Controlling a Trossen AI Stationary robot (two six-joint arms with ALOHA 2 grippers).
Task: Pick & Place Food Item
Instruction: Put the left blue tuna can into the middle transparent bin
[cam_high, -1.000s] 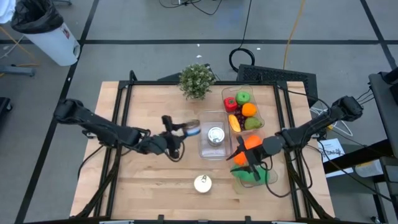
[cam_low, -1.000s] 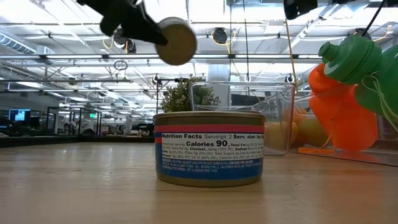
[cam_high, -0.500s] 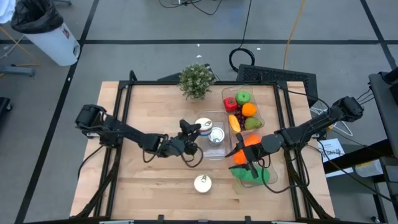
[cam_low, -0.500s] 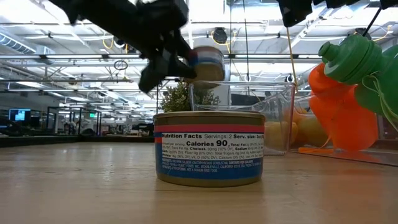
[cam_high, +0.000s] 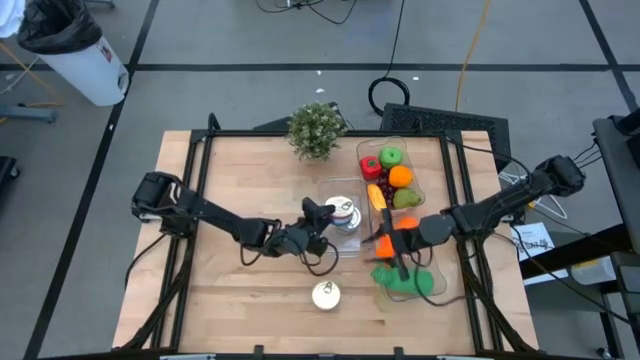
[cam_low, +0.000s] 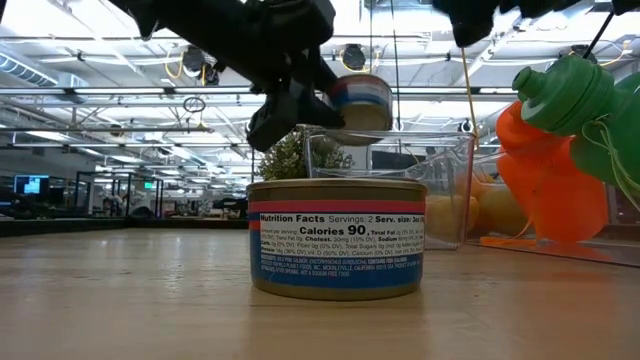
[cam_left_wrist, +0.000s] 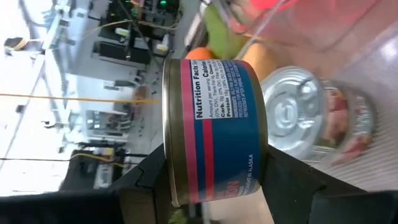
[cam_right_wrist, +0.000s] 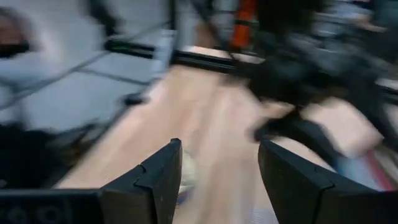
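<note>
Low view: nearest tin (cam_low: 336, 239) on the table (cam_low: 150, 300) reads "Nutrition Facts", "Calories 90". We see the left gripper (cam_low: 300, 95) clamped on a second tin (cam_low: 360, 105) above the clear tub (cam_low: 400, 190). Left wrist adds a third tin (cam_left_wrist: 317, 115) inside. Right gripper (cam_right_wrist: 217, 168), fingers apart and empty, sits by the green bottle (cam_high: 405, 282).

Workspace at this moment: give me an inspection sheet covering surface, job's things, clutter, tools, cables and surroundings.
Surface: light wooden table.
Job's things: blue-and-red labelled tin can held over the clear plastic bin, which holds another silver-topped can; third labelled can standing on the table.
Clutter: small green potted plant; clear tray of toy fruit; orange and green plastic items.
Tools: left tool shut on the can; right tool open, empty.
Cables: black coil on the floor.
Surroundings: white bin.
</note>
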